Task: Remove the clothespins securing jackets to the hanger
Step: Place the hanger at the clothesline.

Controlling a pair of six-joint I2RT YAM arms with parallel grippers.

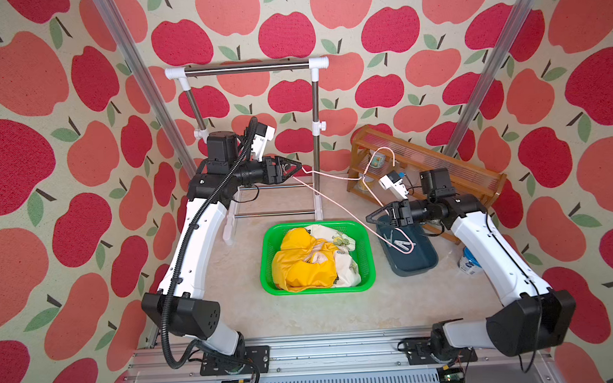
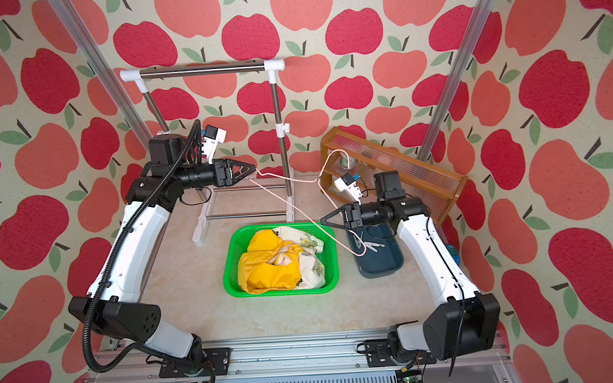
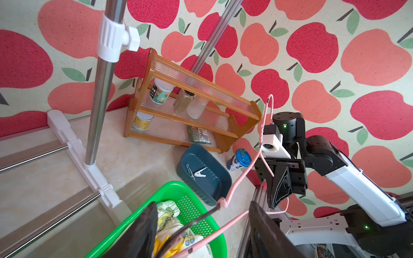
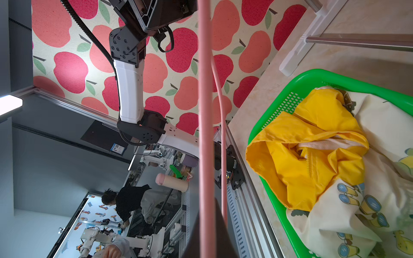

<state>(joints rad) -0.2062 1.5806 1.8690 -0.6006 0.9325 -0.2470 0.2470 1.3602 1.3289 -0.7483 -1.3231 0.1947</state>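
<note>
The two little jackets are off the hanger and lie bunched up in the green basket (image 1: pixel 317 290). The yellow jacket (image 1: pixel 302 268) fills the near part of the basket and the left arm's side. The cream jacket (image 1: pixel 346 271) with cartoon pictures lies along the far side and the right arm's side. The pink hanger (image 4: pixel 205 111) is bare and up in the air, and its long wire crosses over the basket's far corner on the right arm's side. The right gripper (image 1: pixel 368 218) is closed tight on the hanger's wire, just past that same corner. The left gripper (image 1: pixel 298 169) is up behind the basket's far edge. Its fingers (image 3: pixel 143 230) stand apart with the hanger's end between them, not pinching it. Just beside the basket, on the right arm's side, sits a dark blue tub (image 1: pixel 416 262), and the clothespins (image 3: pixel 199 173) lie inside it. A steel clothes rail (image 1: pixel 248 67) stands behind the basket.
</note>
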